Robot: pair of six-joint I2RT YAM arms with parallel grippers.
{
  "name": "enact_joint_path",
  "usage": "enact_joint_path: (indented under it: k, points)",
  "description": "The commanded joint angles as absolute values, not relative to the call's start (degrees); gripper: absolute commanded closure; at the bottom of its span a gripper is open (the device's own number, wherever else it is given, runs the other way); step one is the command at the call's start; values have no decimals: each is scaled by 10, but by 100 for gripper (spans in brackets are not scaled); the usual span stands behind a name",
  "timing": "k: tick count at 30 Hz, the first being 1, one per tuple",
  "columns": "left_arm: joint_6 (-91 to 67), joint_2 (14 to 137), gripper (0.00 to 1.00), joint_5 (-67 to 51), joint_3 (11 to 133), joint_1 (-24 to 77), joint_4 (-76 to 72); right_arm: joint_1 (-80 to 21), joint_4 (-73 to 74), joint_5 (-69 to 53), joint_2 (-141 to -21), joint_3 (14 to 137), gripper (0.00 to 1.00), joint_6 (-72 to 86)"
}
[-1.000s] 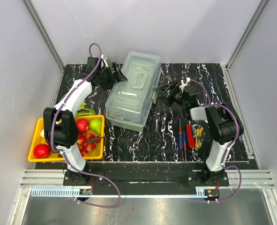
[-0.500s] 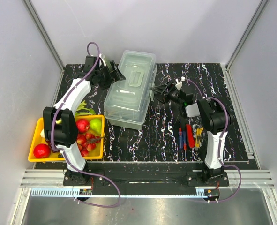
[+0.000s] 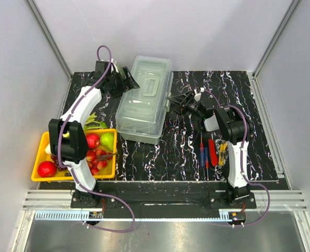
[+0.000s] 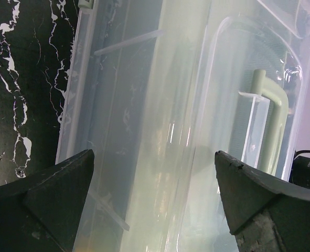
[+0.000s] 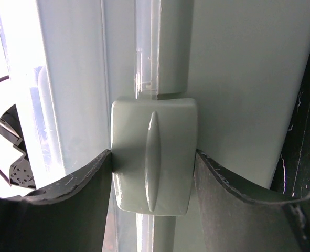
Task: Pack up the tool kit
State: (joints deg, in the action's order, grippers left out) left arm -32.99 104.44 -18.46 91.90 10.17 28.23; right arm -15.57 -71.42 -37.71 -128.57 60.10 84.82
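Observation:
The tool kit box is a translucent pale grey-green toolbox with its lid down, standing at the back middle of the table. My left gripper is open at its back left edge; in the left wrist view the left gripper spans the lid, with the lid handle at the right. My right gripper is at the box's right side. In the right wrist view the right gripper has its fingers closed against both sides of the front latch. A blue-handled screwdriver, a red tool and a yellow tool lie loose on the table.
A yellow fruit tray with red and green fruit sits at the front left beside the left arm. The loose tools lie close to the right arm's base. Grey walls enclose the black marbled table.
The toolbox has turned and shifted toward the back left. My right gripper has followed it leftward and closed around the front latch. My left gripper has stayed open at the box's back left edge.

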Motion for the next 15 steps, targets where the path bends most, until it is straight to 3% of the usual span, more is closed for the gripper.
enact_joint_path:
  k: [1, 15]
  points:
    - [-301, 1075, 1, -160, 911, 113, 375, -194, -897, -411, -1256, 611, 43, 877]
    - [-303, 1066, 1, -142, 919, 108, 384, -169, -897, -338, -1176, 522, 46, 862]
